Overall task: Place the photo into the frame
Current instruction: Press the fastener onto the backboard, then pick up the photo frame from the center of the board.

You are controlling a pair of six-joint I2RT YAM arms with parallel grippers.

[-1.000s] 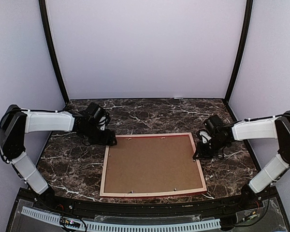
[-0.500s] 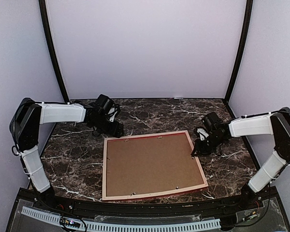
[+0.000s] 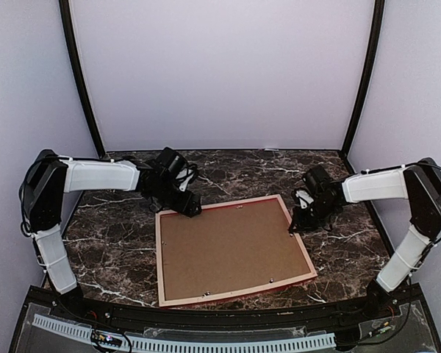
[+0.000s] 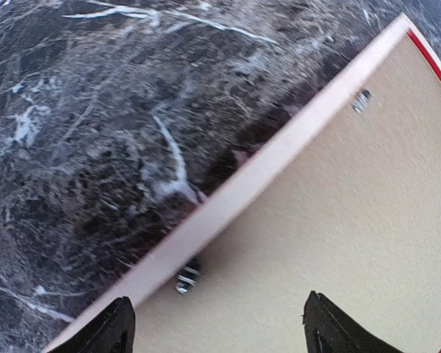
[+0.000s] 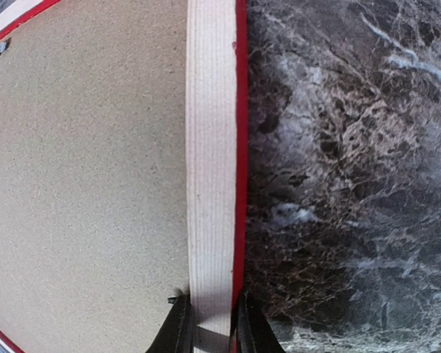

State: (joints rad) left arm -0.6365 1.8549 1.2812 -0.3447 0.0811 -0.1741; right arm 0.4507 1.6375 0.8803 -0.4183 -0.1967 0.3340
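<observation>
Frame (image 3: 159, 257) face-down on bench (image 3: 110, 243), turned slightly further counterclockwise than half second ago; far-right corner swung slightly back with right gripper. Left gripper (image 3: 192, 210) has moved right, away from far-left corner, fingers (image 4: 110, 331) spread wide, released, hovering above pale rear rail. Right gripper (image 3: 294, 227) stays at right rail near far corner, fingers (image 5: 178, 331) pinched on that rail. Inside frame: brown backing board (image 3: 231, 250) fills opening, small metal tab (image 4: 187, 278) at its edge. Photo hidden from view.

Robot lab test cell, plain lilac walls (image 3: 220, 73), black corner posts (image 3: 79, 73), dark marble tabletop (image 3: 235, 169), perforated cable rail (image 3: 206, 343).
</observation>
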